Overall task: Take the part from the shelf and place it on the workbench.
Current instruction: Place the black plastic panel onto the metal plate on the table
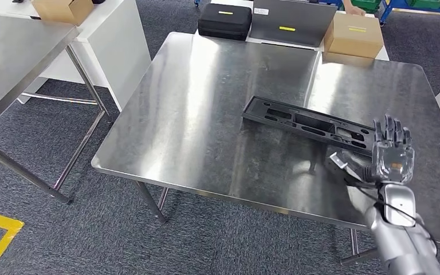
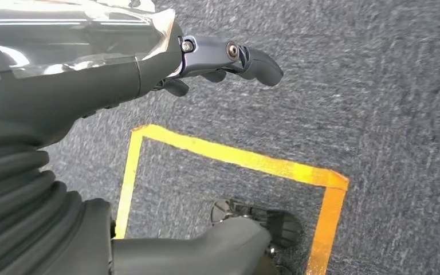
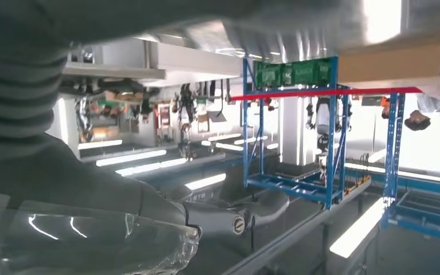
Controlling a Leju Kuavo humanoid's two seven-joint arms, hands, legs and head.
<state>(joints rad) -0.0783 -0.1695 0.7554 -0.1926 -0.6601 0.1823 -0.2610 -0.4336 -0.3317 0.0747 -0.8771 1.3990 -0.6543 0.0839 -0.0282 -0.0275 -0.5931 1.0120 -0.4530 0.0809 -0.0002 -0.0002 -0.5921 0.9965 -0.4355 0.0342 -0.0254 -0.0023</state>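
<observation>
Your right robot hand (image 1: 391, 150) hovers open, fingers spread and holding nothing, just beside the near end of the long black moulded part (image 1: 308, 125) lying flat on the steel table (image 1: 206, 114), long axis running from far-left to near-right, so judge placement complete and withdraw the arm.

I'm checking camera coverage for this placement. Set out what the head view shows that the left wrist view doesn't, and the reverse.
Head view alone: the steel workbench, the long black part lying flat on it, the right hand raised open just beside the part's near end, two cardboard boxes and a black case beyond the bench.

Left wrist view alone: the left hand, holding nothing, hanging over the floor, and a full corner of the yellow floor tape.

Both share: the grey carpet and a stretch of yellow tape.
</observation>
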